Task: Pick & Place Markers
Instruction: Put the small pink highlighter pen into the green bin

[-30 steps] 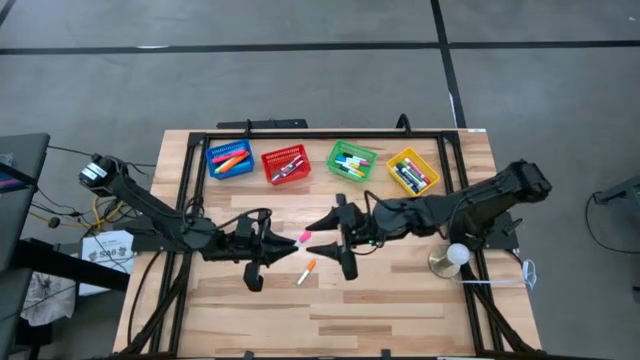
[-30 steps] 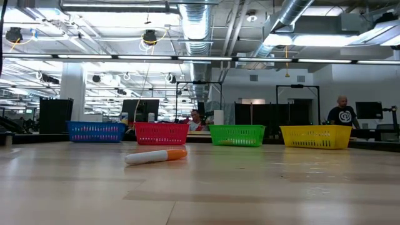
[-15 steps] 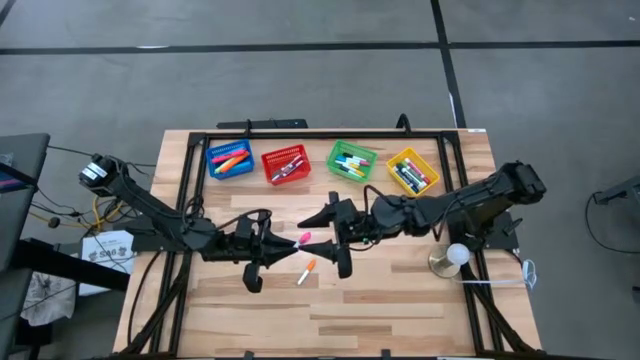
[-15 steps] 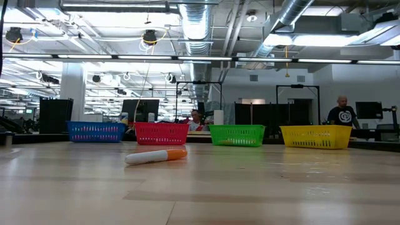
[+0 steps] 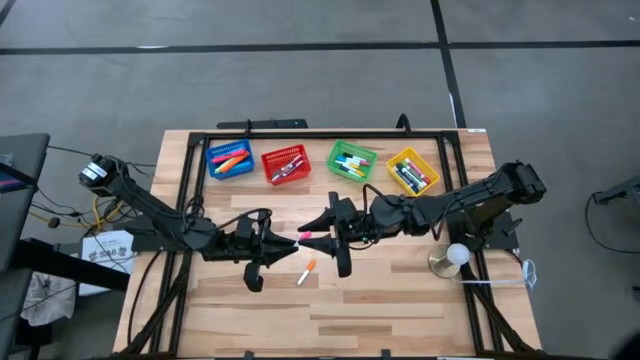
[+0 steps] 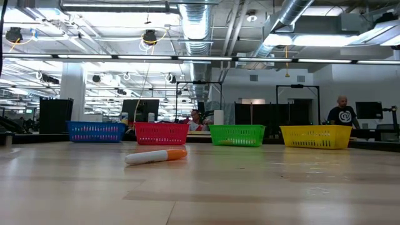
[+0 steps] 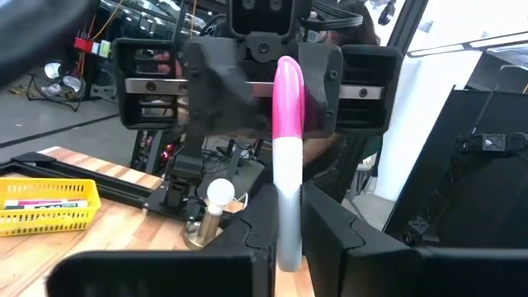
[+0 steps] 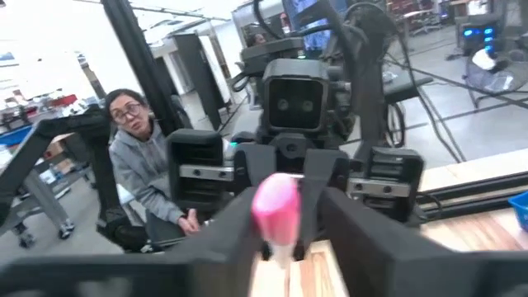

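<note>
My left gripper (image 5: 288, 243) is above the table's middle, shut on a white marker with a pink cap (image 5: 304, 236) that points toward the table's right. My right gripper (image 5: 320, 238) faces it from the right, open. Its fingers (image 8: 235, 221) stand on either side of the pink cap (image 8: 275, 204); I cannot tell whether they touch it. A white marker with an orange cap (image 5: 306, 271) lies flat on the table just nearer, also seen in the low view as the orange-capped marker (image 6: 156, 155). Further markers fill the baskets at the far edge. My left gripper pinches the marker's white body (image 7: 287, 216) between its two fingers, which lie along it. The pink cap end (image 7: 288, 95) sticks out past the fingertips toward the right gripper. The marker is lifted clear of the table, about level.
Blue (image 5: 230, 160), red (image 5: 285, 164), green (image 5: 351, 161) and yellow (image 5: 413, 171) baskets line the far edge. A round stand with a white ball (image 5: 455, 257) sits near the right edge. A person (image 8: 140, 165) sits beyond the table.
My right gripper has moved toward the table's left, closing on the pink cap held by my left gripper, so that its open fingers now flank the cap. The left gripper and the orange-capped marker have stayed put.
</note>
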